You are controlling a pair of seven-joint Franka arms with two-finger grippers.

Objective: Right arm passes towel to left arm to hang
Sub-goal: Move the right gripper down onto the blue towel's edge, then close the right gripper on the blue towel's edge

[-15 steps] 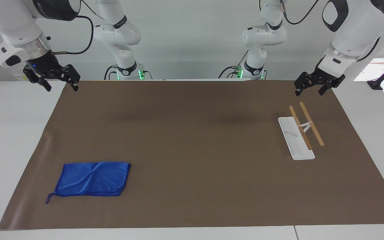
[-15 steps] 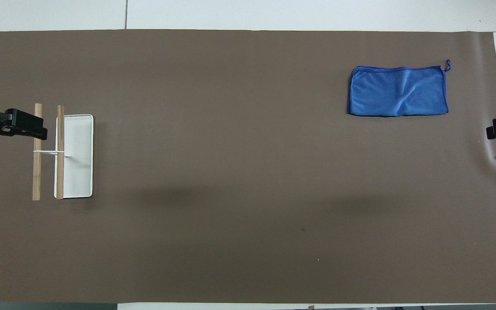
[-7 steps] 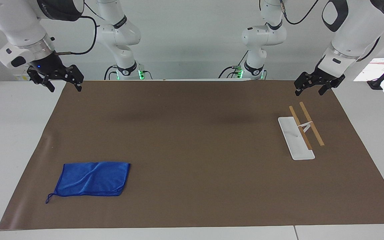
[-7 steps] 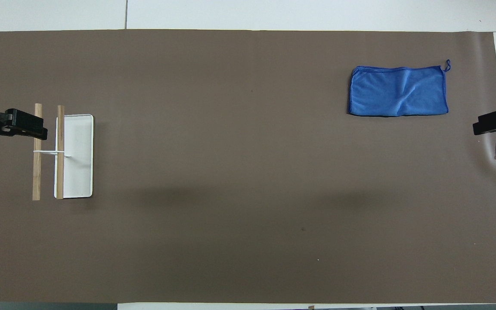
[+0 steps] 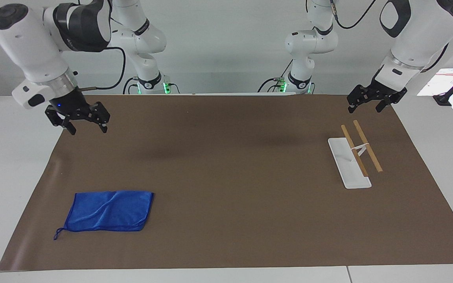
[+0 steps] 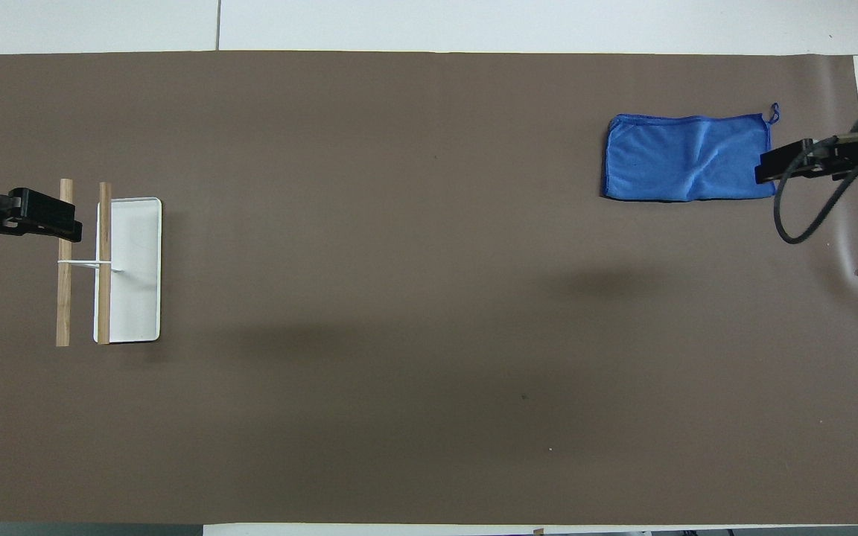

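Since the earlier frames the right arm (image 5: 34, 43) has swung out over the brown mat (image 5: 230, 177); its right gripper (image 5: 87, 127) now hangs in the air above the mat's edge at the right arm's end of the table, well clear of the towel (image 5: 108, 211). Fingers spread wide, nothing between them. Overhead view: the gripper overlaps the towel's short edge, but the facing view shows no contact.

Towel lies flat on the mat, unmoved, toward the right arm's end and far from the robots. Long axis runs along the table's length, arm end to arm end. Cord loop (image 5: 57, 234) sits at the corner farthest from the robots, pointing toward the right arm's end.

Left arm (image 5: 411, 39) waits, unchanged; left gripper (image 5: 365, 107) open and empty, above the mat beside the rack (image 5: 354, 157), whose two wooden bars run toward and away from the robots.
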